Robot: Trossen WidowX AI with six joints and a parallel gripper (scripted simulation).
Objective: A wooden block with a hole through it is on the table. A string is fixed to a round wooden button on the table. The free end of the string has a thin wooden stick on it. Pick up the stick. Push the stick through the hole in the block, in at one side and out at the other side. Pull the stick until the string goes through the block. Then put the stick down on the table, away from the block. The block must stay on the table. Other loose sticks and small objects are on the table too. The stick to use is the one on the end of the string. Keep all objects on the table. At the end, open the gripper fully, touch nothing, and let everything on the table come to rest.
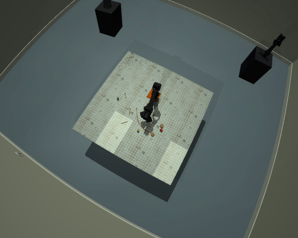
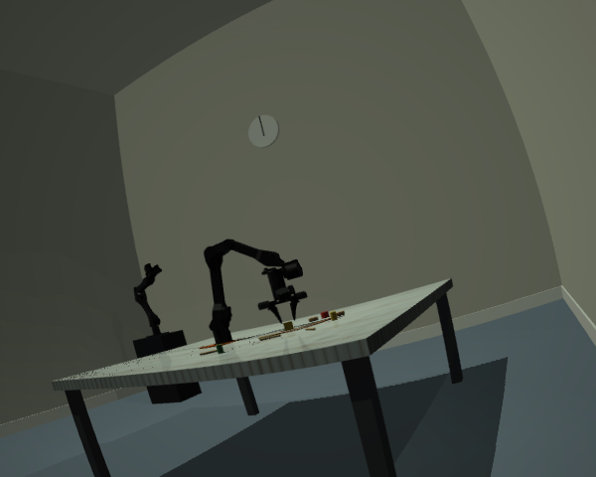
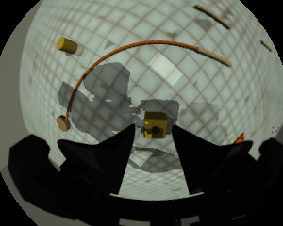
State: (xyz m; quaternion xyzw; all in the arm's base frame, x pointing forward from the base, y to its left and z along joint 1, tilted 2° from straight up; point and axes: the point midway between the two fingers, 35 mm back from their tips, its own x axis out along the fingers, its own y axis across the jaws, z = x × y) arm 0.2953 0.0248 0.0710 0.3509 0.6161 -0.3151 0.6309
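My gripper (image 2: 288,320) (image 3: 153,127) is partly open and empty, pointing down low over the wooden block. The yellow-brown block (image 2: 288,326) (image 3: 156,120) sits on the table, centred between the fingertips in the wrist view, its dark hole facing the camera's lower side. In the top view the arm hides it. The orange-brown string (image 1: 138,119) (image 3: 146,42) curves over the table from the round button (image 1: 152,134) (image 3: 62,123) to the pale stick (image 1: 136,110) (image 3: 214,56), which lies on the table beyond the block. Whether the fingertips touch the block cannot be told.
Loose sticks (image 1: 124,122) (image 3: 212,16) lie beyond the string. A yellow cylinder (image 1: 137,130) (image 2: 333,315) (image 3: 67,45) is outside its curve. A red object (image 1: 161,130) (image 2: 324,314) and a second disc (image 1: 161,126) lie near the button. A green object (image 1: 117,98) (image 2: 220,348) lies farther off. An orange plate (image 1: 149,94) is at the arm's base.
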